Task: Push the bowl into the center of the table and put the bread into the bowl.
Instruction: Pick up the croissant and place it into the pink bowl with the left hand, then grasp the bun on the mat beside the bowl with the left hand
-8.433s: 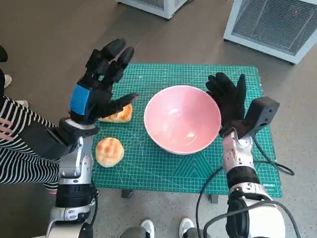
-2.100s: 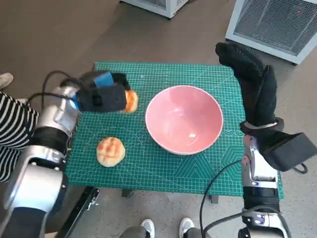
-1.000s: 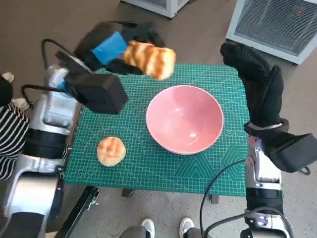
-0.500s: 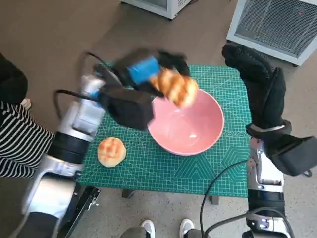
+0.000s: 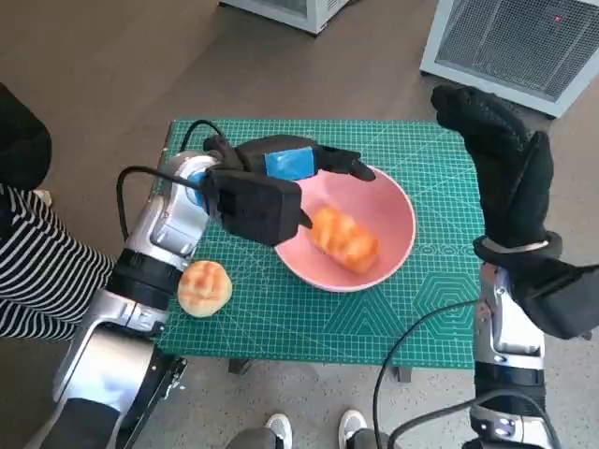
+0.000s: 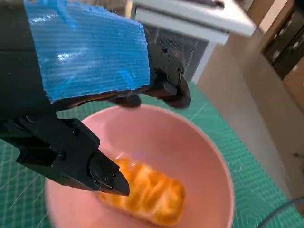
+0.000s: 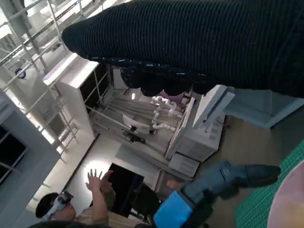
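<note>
Half a second earlier the long bread loaf hung under the left hand above the bowl's far-left rim; now the loaf (image 5: 344,239) lies inside the pink bowl (image 5: 398,210), slightly blurred, and the left hand (image 5: 292,159) hovers over the bowl's far-left rim with its fingers (image 5: 351,168) spread and holding nothing. The bowl stands near the middle of the green cutting mat (image 5: 412,309) that covers the table. A round bun (image 5: 205,287) rests on the mat at the near left, apart from the bowl. The right hand (image 5: 510,182) is raised above the table's right edge, gloved fingers extended and together, empty. Printed markings on the mat are too small to read. The left wrist view shows the loaf's golden, ridged crust (image 6: 149,197) on the bowl's inner wall (image 6: 190,156), below the blue-taped back of the hand (image 6: 85,52). The right wrist view shows a person (image 7: 71,209) with both hands lifted, white cabinets (image 7: 199,128) beyond, the left hand's blue tape (image 7: 173,211) and a sliver of the bowl's rim (image 7: 289,204). The head view adds a striped sleeve (image 5: 37,281) at the left and white grilled units (image 5: 510,37) on the far floor.
</note>
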Tool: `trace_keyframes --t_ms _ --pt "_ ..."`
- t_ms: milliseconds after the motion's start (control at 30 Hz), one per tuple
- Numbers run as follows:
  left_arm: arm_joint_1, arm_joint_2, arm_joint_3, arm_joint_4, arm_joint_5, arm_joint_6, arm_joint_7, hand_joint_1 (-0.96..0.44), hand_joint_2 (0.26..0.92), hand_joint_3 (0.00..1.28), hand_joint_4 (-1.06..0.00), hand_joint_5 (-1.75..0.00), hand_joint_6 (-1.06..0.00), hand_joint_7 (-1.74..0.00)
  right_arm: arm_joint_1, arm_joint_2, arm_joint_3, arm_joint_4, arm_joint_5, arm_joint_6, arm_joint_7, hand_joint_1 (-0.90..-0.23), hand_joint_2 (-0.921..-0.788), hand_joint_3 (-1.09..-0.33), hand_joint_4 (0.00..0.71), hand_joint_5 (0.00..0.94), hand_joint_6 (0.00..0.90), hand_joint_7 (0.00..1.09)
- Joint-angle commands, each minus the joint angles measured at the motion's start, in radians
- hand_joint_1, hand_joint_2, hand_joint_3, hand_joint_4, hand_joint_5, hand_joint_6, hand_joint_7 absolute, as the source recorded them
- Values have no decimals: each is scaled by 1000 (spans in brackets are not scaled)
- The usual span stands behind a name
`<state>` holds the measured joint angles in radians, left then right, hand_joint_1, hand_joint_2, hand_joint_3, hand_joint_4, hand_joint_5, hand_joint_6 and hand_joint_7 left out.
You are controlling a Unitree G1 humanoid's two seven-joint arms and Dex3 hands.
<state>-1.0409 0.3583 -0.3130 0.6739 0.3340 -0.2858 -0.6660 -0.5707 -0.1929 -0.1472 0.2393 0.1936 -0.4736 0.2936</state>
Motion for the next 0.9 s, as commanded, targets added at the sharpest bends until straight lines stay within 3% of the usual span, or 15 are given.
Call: trace_keyframes --t_ms 33,467,900 --pt "21 45 29 -77 -20 -12 -4 -86 800 40 -155 -1 -225 -94 28 3 4 -11 -11 21 -16 -762 -921 -720 192 2 7 605" --pt "141 222 162 -296 -151 -49 -80 -117 800 24 -153 -3 -229 -62 34 13 12 -29 -16 35 -38 -770 -921 -708 191 1 6 606" --pt "371 414 302 -537 -202 4 -106 -107 790 14 -166 -6 -247 -65 30 22 15 -27 -3 38 -36 -769 -921 -699 188 0 8 608"
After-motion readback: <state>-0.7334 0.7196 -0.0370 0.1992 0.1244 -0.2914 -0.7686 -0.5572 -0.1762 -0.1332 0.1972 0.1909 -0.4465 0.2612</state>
